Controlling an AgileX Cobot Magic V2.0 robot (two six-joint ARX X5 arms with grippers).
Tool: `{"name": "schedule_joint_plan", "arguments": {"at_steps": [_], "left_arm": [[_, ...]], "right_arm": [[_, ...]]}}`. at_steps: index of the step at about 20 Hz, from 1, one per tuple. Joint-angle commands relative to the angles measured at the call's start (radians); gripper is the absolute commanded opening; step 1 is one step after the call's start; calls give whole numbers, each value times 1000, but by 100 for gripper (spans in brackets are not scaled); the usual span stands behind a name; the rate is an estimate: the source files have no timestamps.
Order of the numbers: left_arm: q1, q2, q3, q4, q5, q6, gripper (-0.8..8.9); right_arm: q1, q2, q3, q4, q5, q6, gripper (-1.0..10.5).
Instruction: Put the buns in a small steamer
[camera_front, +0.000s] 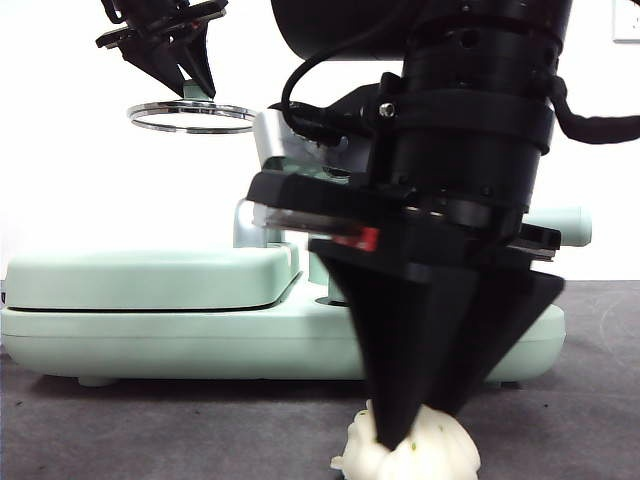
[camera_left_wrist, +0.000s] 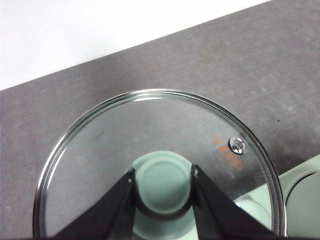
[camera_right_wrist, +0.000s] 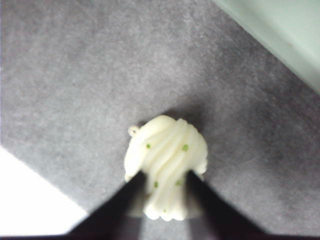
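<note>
While the right gripper (camera_front: 418, 425) reaches down at the near edge of the table, its two black wedge-shaped jaws close on either side of the ridged bun (camera_front: 410, 452), a white dome with soft pleated folds and small green specks, which sits on the dark grey, felt-like table surface (camera_front: 120, 430) at about six o'clock in the front view. In the right wrist view the same bun (camera_right_wrist: 166, 160) shows its folds running lengthwise, with the jaws pressing against its two flanks. Behind the arm lies a flat mint-green griddle (camera_front: 150, 300) with a smooth, rounded, matte lid, spreading across the middle of the front view from nine o'clock towards three. At about eleven o'clock, held high above the table, the left gripper (camera_front: 190, 80) pinches the knob of a round lid (camera_front: 192, 115), seen edge-on as a thin, shiny steel ring. The left wrist view shows this lid (camera_left_wrist: 150, 145) as a clear glass disc with a polished steel rim, a small steel vent and faint orange lettering, and its smooth mint-green knob (camera_left_wrist: 162, 187) is clamped between the two black jaws. The steamer pot is mostly hidden behind the right arm.
</note>
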Motion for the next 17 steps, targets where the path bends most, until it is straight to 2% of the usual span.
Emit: {"name": "schedule_joint_plan", "arguments": {"at_steps": [1, 5, 10, 13, 17], "left_arm": [[-2, -10, 41, 22, 5, -8, 18], [-2, -10, 41, 22, 5, -8, 18], [-2, -10, 41, 22, 6, -8, 19], [-2, -10, 41, 22, 5, -8, 18], [-2, -10, 41, 22, 5, -8, 18]], "right_arm": [[10, 19, 3, 10, 2, -10, 14], [3, 11, 80, -74, -10, 2, 14], [-37, 11, 374, -336, 6, -68, 14], [-123, 13, 577, -445, 54, -137, 14], [-275, 62, 793, -489, 53, -227, 14]]}}
